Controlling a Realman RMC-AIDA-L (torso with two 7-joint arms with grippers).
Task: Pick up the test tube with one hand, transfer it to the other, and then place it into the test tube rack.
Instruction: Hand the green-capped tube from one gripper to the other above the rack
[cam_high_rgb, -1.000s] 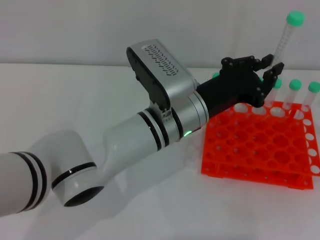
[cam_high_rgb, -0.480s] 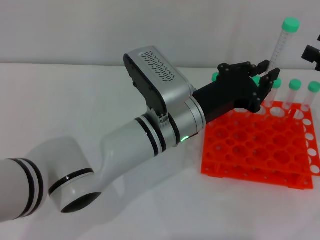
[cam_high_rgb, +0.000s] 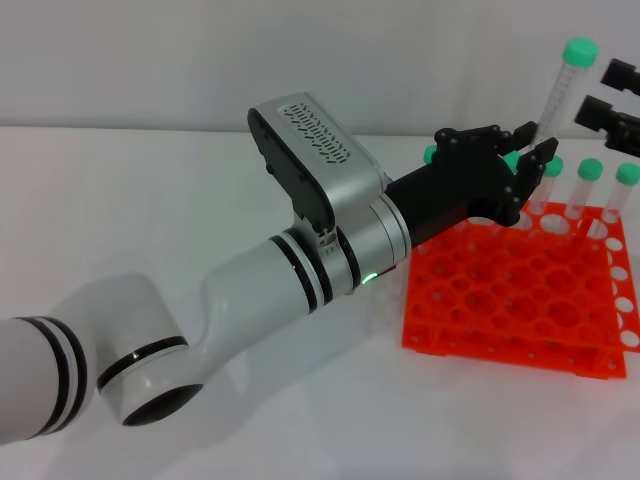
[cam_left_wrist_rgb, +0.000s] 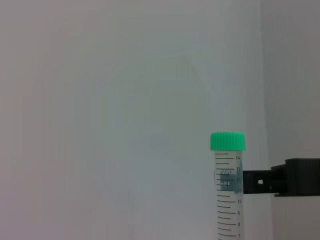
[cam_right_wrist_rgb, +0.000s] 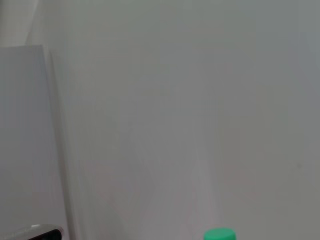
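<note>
left hand (cam_high_rgb: 529, 148): fingers pinched on the low end of the test tube (cam_high_rgb: 562, 84), up above the rack's back edge
test tube: tilted a bit, green cap on top (graduation marks show in the left wrist view)
right hand (cam_high_rgb: 610, 103): just beside the tube near its cap, fingers spread, not touching
test tube rack (cam_high_rgb: 520, 290): orange-red, on the white counter (cam_high_rgb: 200, 200)

Other green-capped tubes (cam_high_rgb: 585, 190) stand over a white tabletop (cam_high_rgb: 200, 200).
</note>
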